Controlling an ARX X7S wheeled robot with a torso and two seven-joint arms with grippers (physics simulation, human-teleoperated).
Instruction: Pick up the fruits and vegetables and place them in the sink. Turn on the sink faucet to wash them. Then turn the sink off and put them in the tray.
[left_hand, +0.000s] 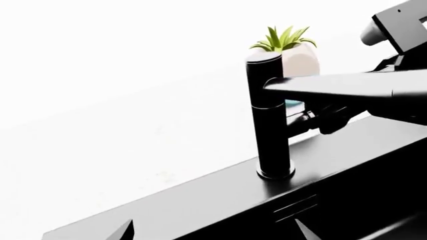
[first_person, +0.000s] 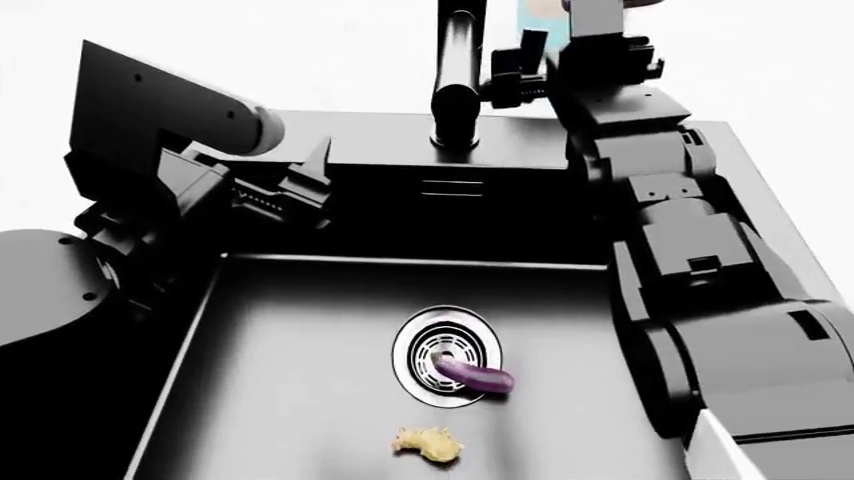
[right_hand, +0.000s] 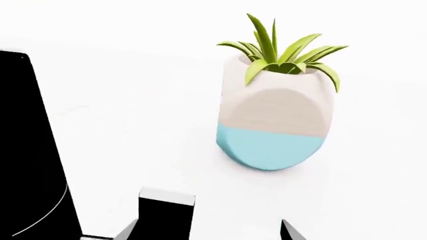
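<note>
The purple eggplant lies on the chrome drain strainer in the black sink. The tan ginger rests on the basin floor just in front of it. The black faucet stands on the sink's back deck. My right gripper is open at the faucet's side, with the small black lever between its fingers, close to one of them. My left gripper hangs open and empty over the sink's back left corner, facing the faucet. The tray is out of view.
A white-and-blue plant pot with green leaves stands on the white counter behind the faucet. My right arm stretches along the sink's right side. White counter surrounds the sink.
</note>
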